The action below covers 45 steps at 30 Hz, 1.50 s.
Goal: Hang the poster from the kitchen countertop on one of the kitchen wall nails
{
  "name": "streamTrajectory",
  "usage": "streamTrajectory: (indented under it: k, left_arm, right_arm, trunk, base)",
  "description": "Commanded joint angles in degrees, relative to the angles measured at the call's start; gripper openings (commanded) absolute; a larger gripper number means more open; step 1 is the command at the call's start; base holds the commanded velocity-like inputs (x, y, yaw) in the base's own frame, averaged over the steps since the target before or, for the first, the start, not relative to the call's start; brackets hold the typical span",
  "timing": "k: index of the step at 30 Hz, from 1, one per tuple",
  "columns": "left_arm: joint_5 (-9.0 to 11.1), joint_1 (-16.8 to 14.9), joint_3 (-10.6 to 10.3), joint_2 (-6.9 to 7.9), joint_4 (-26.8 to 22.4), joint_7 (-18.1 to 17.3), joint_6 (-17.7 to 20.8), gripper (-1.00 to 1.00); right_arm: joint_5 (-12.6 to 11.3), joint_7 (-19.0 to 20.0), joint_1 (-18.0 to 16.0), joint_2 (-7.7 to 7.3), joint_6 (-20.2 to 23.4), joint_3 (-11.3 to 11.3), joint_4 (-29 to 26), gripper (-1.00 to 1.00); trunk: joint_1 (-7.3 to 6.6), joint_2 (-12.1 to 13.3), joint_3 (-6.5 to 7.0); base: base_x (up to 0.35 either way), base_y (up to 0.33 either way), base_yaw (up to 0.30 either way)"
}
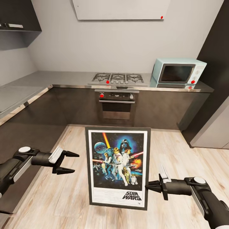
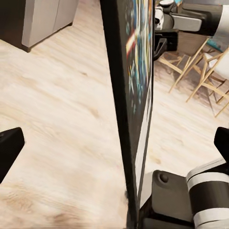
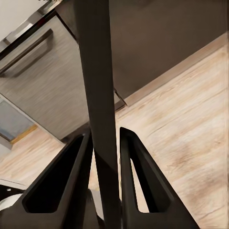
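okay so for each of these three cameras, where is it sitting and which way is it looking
Head view: high on the robot, facing the hob wall; left gripper open, right gripper pinching the poster.
Left wrist view: beside the poster, seen edge-on, looking across to the right arm.
Right wrist view: behind its fingers, which clamp the poster's edge.
All three share the poster.

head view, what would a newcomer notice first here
The Star Wars poster stands out first, upright mid-frame over the wooden floor, its right edge pinched in the right pincer. The left pincer hangs open beside the poster's left side, not touching it. Behind, the grey countertop carries a gas hob and a pale blue microwave to its right.
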Motion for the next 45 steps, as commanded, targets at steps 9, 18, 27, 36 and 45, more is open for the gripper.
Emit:
streamTrajectory:
  k: [9, 18, 27, 36, 45]
  left_arm:
    - [0.44, -0.08, -0.59, -0.67, 12.37, -0.01, -6.62, 1.00]
    - [0.57, -0.08, -0.67, -3.88, 28.42, 0.15, -17.17, 1.00]
    - [0.76, -0.08, -0.63, -8.73, 40.42, 9.24, -24.15, 1.00]
    - [21.00, 8.20, -0.05, -11.60, 58.74, 13.41, -36.29, 1.00]
    - [29.15, 16.11, 0.18, -11.10, 58.96, 13.78, -37.90, 1.00]
  right_arm:
    - [-0.16, 0.38, -0.03, -0.55, 0.75, -7.33, 0.02, -1.00]
    - [-0.05, 0.34, -0.03, -0.66, 0.90, -8.53, -0.03, -1.00]
    - [-0.02, 0.31, 0.01, -0.67, 1.32, -10.83, -0.03, -1.00]
    - [0.01, -0.09, 0.06, -0.56, 1.45, -11.49, -0.14, -1.00]
    - [0.06, -0.24, 0.06, -0.50, 1.38, -11.50, -0.12, -1.00]
  trunk:
    - [0.00, -0.04, -0.05]
    - [0.00, -0.04, -0.05]
    - [0.00, -0.04, -0.05]
    - [0.00, -0.04, 0.13]
    - [0.00, -0.04, 0.92]
  base:
    - [0.000, 0.000, 0.000]
    - [0.000, 0.000, 0.000]
    - [0.000, 0.000, 0.000]
    - [0.000, 0.000, 0.000]
    - [0.000, 0.000, 0.000]
